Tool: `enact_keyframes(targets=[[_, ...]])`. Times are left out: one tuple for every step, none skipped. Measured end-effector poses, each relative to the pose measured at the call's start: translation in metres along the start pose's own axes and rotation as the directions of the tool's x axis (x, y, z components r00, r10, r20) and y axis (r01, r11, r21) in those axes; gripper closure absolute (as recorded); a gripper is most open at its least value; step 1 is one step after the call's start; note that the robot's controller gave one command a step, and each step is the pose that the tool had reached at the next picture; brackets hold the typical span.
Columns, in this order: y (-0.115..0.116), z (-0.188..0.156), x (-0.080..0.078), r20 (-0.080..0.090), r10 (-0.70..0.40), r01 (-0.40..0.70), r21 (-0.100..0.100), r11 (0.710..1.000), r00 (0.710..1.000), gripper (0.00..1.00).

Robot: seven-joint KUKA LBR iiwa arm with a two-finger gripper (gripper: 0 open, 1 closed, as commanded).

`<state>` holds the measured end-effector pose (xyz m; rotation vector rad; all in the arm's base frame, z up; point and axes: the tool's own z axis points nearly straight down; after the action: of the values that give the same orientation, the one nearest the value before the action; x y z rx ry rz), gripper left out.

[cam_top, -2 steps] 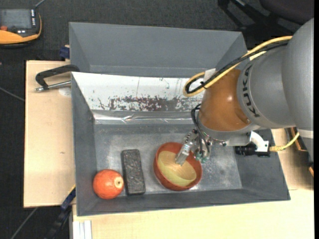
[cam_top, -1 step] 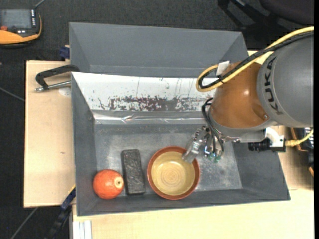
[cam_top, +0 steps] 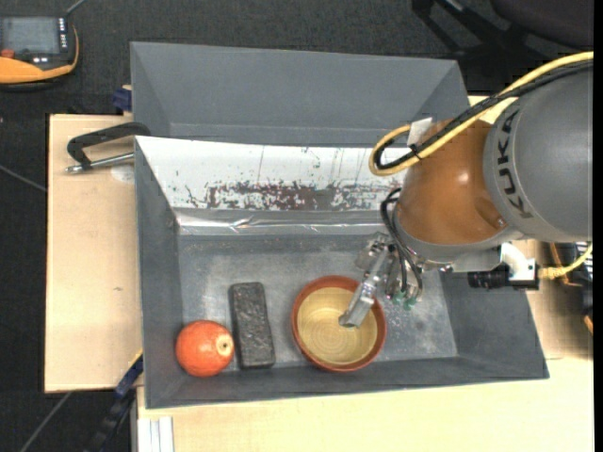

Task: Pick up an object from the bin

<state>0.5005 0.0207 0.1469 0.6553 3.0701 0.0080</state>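
Note:
My gripper [cam_top: 353, 316] reaches down from the right into a round wooden bowl [cam_top: 332, 340] with a reddish-brown rim, which sits at the front middle of the bin. One fingertip shows inside the bowl near its middle. Left of the bowl lies a dark grey rectangular block [cam_top: 252, 323], lengthwise front to back. Further left, in the front left corner, rests a red-orange apple [cam_top: 203, 348].
The arm with its orange cover and yellow cable hangs over the right half of the bin. The bin's back wall rises steeply behind the things. Bare floor lies at the left and at the back middle.

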Motion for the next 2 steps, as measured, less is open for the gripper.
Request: enact_keyframes(targets=[[0.0721,0.0760,0.0393,0.004,-0.201,0.201,-0.004,0.980,0.980,0.00],[0.0737,0.0714,0.0306,0.034,-0.196,0.197,-0.011,0.980,0.980,1.00]])
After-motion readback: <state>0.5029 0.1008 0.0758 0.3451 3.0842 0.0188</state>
